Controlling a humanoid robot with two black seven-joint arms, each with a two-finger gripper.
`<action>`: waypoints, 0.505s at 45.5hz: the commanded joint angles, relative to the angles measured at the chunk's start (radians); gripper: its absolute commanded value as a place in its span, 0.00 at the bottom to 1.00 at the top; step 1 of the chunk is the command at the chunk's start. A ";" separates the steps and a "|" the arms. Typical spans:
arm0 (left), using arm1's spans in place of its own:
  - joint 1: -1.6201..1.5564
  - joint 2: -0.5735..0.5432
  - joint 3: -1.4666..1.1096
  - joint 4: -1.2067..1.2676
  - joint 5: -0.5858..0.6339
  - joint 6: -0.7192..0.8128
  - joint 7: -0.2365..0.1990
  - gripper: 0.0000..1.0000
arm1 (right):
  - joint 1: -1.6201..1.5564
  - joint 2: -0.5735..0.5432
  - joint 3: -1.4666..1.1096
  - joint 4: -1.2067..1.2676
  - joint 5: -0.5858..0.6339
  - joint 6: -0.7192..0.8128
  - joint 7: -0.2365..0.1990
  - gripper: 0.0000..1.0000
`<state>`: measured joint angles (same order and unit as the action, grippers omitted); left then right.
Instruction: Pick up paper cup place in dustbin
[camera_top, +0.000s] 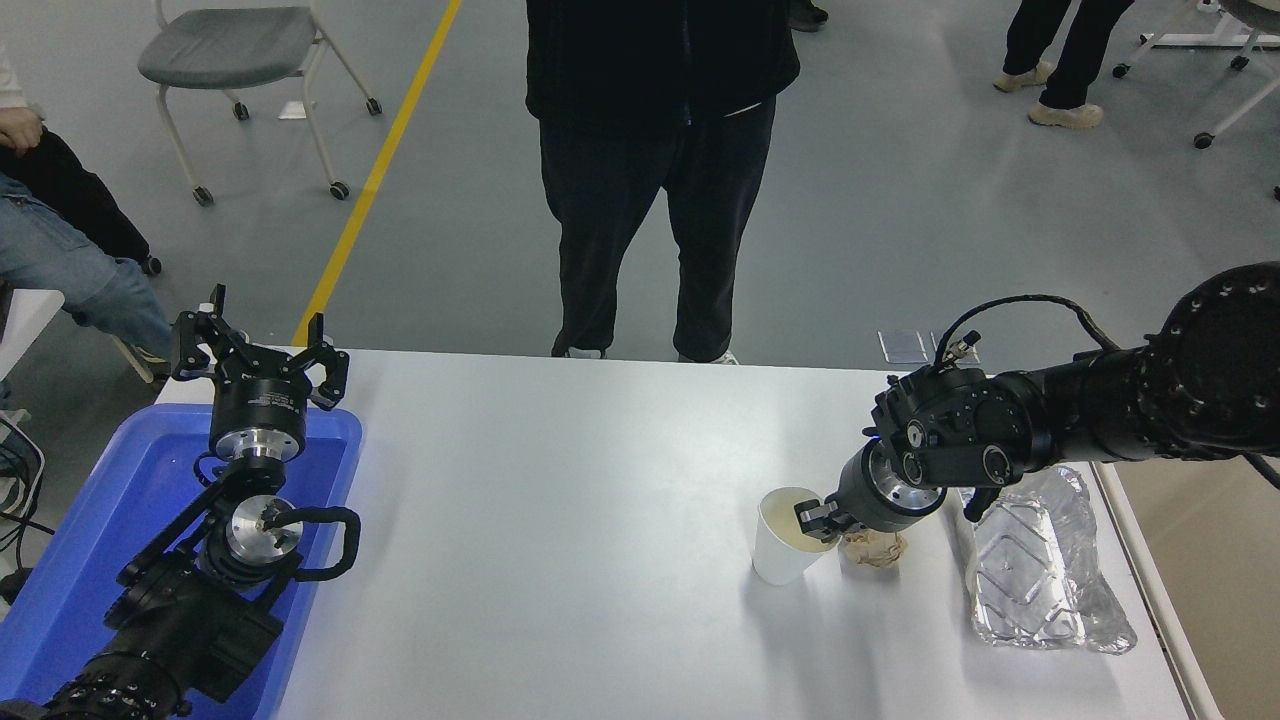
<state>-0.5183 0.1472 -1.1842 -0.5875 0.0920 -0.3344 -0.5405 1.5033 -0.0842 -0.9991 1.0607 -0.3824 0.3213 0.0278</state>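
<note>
The right hand (822, 517) is clamped on the paper cup's (783, 553) rim, crumpled brown paper ball (872, 548) just beside, foil tray (1040, 570) near.

— The table (560, 520)? Smooth white top with a soft sheen. The paper cup (785, 545) is matt white paper, cream inside.

— And beside it?

— A rough, crumpled brown paper ball (872, 548), crinkled shiny foil tray (1030, 575) (very reflective), and a glossy blue plastic tray (120, 520).

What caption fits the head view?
Right gripper pinches the tilted cup rim beside a paper ball.
</note>
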 joint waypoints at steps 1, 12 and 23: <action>0.000 -0.001 0.000 0.000 0.000 0.000 0.001 0.99 | 0.078 -0.038 0.000 0.045 0.031 0.073 0.000 0.00; 0.000 0.000 0.000 0.000 0.000 0.000 0.000 0.99 | 0.323 -0.149 -0.007 0.200 0.045 0.206 -0.008 0.00; 0.001 -0.001 0.000 0.000 0.000 0.000 0.001 0.99 | 0.635 -0.267 -0.050 0.373 0.045 0.340 -0.009 0.00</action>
<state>-0.5184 0.1473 -1.1842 -0.5878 0.0920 -0.3344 -0.5398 1.8622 -0.2442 -1.0172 1.2830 -0.3426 0.5277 0.0220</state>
